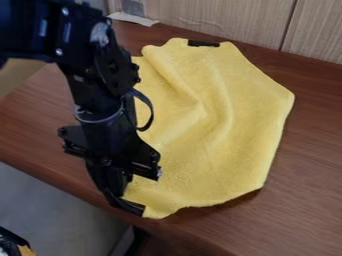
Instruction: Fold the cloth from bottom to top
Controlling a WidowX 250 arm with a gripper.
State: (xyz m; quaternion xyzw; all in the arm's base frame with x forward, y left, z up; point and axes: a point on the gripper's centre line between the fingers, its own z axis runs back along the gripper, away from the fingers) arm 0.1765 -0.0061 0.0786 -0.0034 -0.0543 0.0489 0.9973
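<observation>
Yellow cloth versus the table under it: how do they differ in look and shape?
The cloth is yellow with a fuzzy surface; the table is reddish brown with wood grain. The cloth is rumpled, with raised ridges near its middle, while the table is flat. The cloth's outline is wavy and uneven; the table's front edge runs straight.

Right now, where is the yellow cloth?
In the camera view, the yellow cloth lies on the brown table, to the picture's right of the black arm, its lowest corner close to the table's near edge.
</observation>
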